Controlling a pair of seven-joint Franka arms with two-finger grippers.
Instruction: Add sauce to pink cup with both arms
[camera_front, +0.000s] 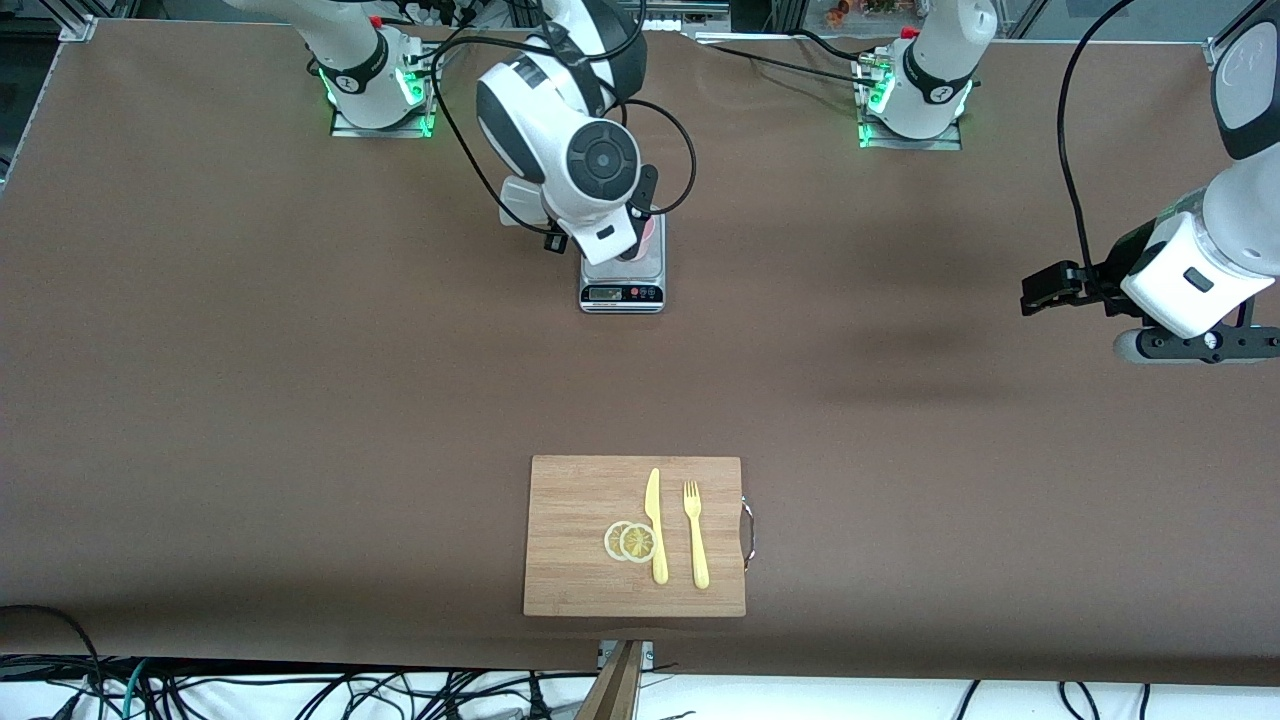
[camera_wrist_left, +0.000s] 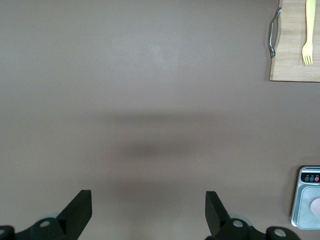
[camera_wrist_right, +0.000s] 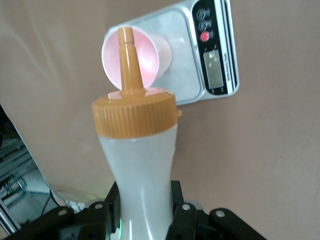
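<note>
While our right gripper (camera_wrist_right: 145, 210) clamps the sauce bottle (camera_wrist_right: 137, 150) by its waist, the orange nozzle points over the pink cup (camera_wrist_right: 150, 55), which stands on the kitchen scale (camera_front: 622, 280) at about twelve o'clock from the cutting board (camera_front: 580, 530). Our left gripper (camera_wrist_left: 148, 215) waits with fingers spread wide over bare table (camera_front: 900, 450) toward the left arm's end, holding nothing.

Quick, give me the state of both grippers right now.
Left gripper: open, empty, over bare table at the left arm's end.
Right gripper: shut on the sauce bottle, its nozzle aimed into the pink cup on the scale.
</note>
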